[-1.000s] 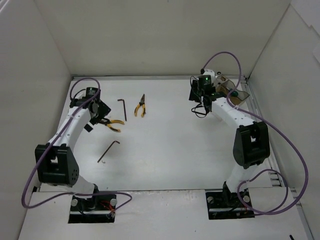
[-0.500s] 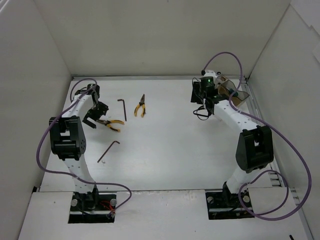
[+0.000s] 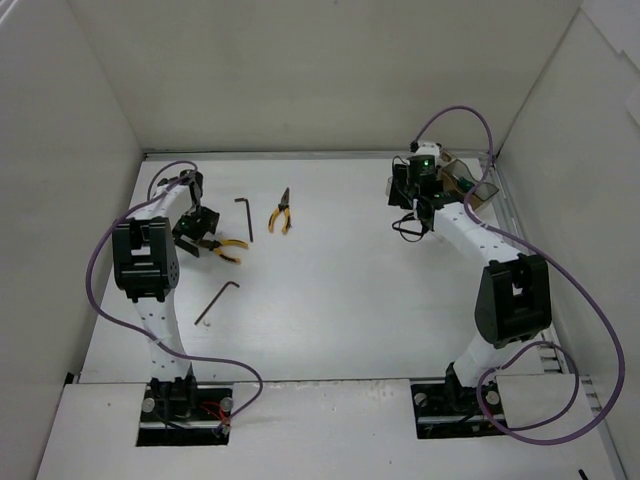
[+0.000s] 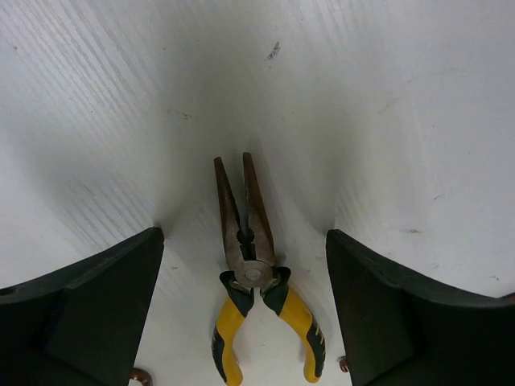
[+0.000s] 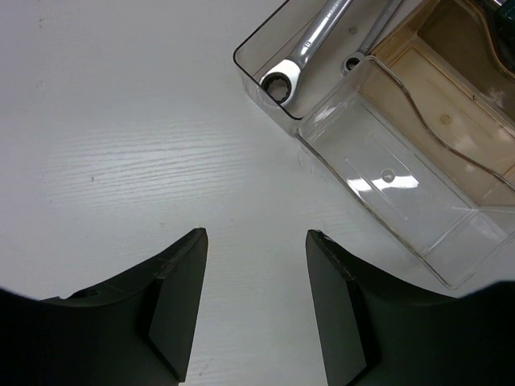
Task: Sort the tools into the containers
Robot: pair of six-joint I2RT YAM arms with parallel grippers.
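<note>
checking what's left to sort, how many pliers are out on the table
2. One pair of pliers lies between the open jaws of the left gripper; the other pair lies farther back and right, just right of a hex key. None appear hidden.

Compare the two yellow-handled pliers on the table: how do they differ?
The left pliers lie inside the open left gripper; the middle pliers lie alone. In the top view the left pliers lie crosswise, the middle pliers point at the far wall. Both have yellow handles and lie flat.
</note>
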